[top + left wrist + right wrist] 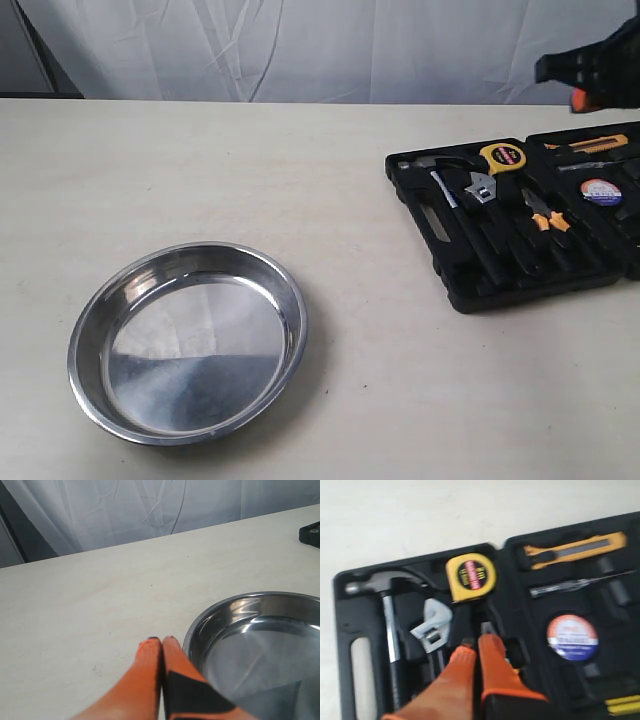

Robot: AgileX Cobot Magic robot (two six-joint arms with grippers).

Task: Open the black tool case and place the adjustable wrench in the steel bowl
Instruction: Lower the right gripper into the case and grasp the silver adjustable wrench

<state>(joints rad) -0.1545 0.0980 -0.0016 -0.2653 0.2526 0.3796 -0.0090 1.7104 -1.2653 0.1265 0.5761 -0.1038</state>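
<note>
Your black tool case [467, 287] lies open at the right of the bench [250, 180]. The adjustable wrench [432, 625] sits in its tray between the hammer [385, 587] and the yellow tape measure [471, 575]. Your right hand [472, 641] is moving fast, high above the case, fingers pressed together and empty. Your left hand [161, 641], likewise closed on nothing, is beside the steel bowl [200, 625], which stands well apart from the case.
</note>
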